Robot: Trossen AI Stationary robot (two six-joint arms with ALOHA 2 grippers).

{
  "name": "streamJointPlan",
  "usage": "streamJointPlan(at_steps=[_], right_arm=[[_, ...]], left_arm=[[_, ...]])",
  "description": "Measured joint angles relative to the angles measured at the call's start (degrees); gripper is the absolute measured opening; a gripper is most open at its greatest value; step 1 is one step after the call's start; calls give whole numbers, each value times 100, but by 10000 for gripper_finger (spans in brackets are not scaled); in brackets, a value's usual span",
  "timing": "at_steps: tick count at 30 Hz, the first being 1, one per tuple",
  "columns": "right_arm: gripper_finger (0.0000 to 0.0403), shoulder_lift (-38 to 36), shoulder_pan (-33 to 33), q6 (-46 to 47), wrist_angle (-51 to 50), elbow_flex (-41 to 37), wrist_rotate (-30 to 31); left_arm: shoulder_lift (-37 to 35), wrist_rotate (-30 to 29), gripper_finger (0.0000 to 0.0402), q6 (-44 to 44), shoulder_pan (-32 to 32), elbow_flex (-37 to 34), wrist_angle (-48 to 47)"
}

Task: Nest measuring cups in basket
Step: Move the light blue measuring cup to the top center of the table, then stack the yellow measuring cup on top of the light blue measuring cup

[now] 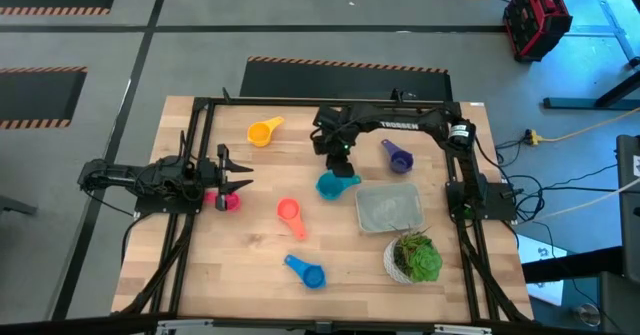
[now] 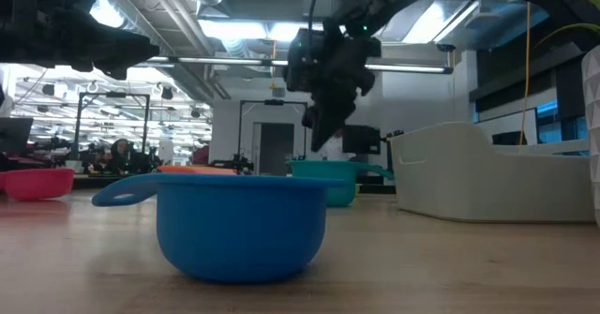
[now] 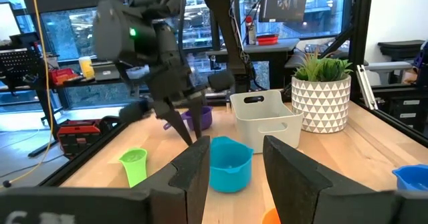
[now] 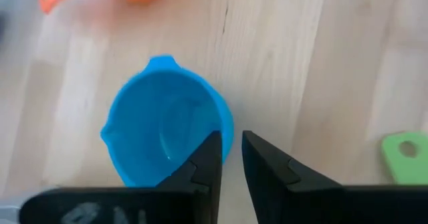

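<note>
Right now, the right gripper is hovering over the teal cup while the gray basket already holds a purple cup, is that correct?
Not quite: the basket holds nothing. The purple cup lies on the table behind it, as the high view shows. The right gripper does hover over the teal cup.

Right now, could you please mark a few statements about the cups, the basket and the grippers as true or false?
1. The basket holds no cup. True.
2. The blue cup sits in the basket. False: it lies on the table.
3. The right gripper is above the teal cup. True.
4. The left gripper holds the yellow cup. False: it is open and empty, and the yellow cup lies apart on the table.
</note>
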Motion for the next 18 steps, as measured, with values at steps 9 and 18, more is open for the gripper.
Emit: streamJointPlan(at_steps=[9, 18], right_arm=[[64, -2, 0, -394, -1472, 1234, -151], [64, -362, 17, -623, -2688, 1724, -532]], left_arm=[[0, 0, 133, 0, 0, 0, 0], [0, 0, 133, 0, 0, -2, 0]])
